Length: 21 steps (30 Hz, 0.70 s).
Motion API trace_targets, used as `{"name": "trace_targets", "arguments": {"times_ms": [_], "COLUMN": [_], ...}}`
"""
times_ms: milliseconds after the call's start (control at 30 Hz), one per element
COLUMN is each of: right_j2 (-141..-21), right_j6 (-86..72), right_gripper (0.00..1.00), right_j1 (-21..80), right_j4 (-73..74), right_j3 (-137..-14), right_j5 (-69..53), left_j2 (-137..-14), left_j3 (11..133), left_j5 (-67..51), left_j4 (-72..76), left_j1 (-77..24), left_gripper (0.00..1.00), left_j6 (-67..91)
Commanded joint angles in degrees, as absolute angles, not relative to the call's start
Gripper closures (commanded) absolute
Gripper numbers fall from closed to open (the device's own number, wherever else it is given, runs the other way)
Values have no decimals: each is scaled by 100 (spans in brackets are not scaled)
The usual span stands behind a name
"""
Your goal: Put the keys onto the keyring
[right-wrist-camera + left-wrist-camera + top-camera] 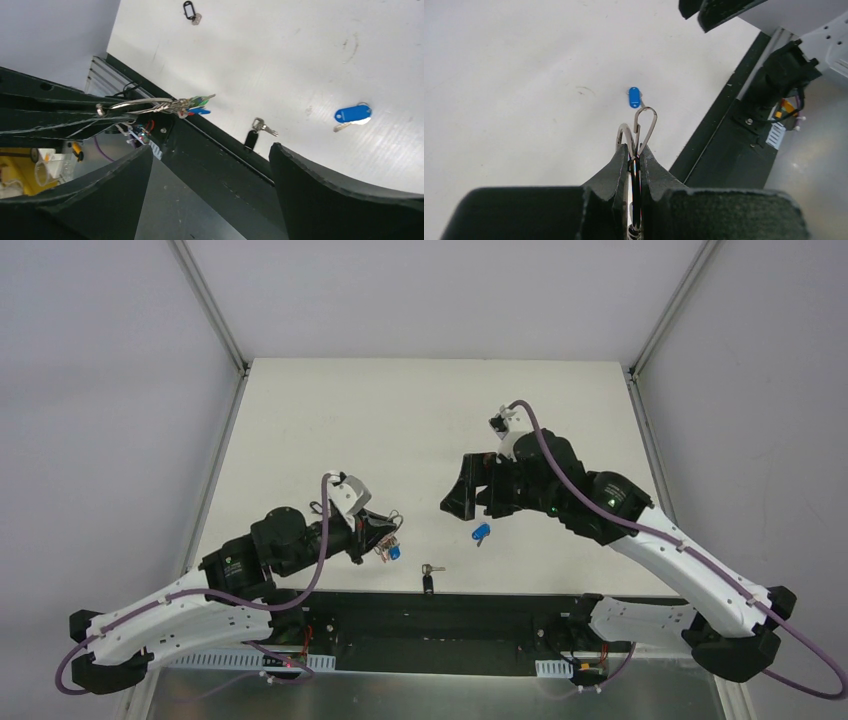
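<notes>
Left wrist view has the left hand pressed together on the keyring, with its wire loops sticking up past the fingertips and off the tabletop. From the right wrist you can see a few coloured keys hanging on that ring. The right hand is spread wide with nothing in it, hanging above the tabletop across from the left one. The blue key lies flat between the two hands, nearer the right one. One of the two black keys sits a bit further forward, right at the near edge by the dark rail. So progress-wise I'd say barely started: the ring is picked up and presented, but none of the three keys is grabbed or threaded yet. All three are left to do, and blue looks like the obvious first pick.
</notes>
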<state>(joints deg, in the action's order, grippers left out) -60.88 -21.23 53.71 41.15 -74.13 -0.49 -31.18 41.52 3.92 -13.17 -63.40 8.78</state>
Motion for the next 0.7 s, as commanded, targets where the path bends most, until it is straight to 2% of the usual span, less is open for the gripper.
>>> {"name": "trace_targets", "arguments": {"times_ms": [0,167,367,500,667], "right_j2": [-6234,-6470,-6840,-7126,-7544], "right_j6": [-2559,-2950,-3330,-3864,-4328], "right_gripper": [15,32,44,48,48], "right_j1": [5370,5374,5387,5391,5392], "right_j4": [3533,3363,3216,2840,2840], "right_j3": [-7504,-7529,-7634,-7781,-8240], "right_j5": [-642,-1102,-1518,-1878,-1854], "left_j2": [-3041,-2955,-2889,-2918,-3034], "left_j3": [4043,3887,3802,3718,3391], "left_j5": [1259,1446,1649,1949,2433], "left_j4": [-1016,-839,-781,-626,66], "left_j1": [-6373,-6372,-6377,-6373,-6379], "left_gripper": [100,100,100,100,100], "left_j6": [947,925,914,818,237]}}
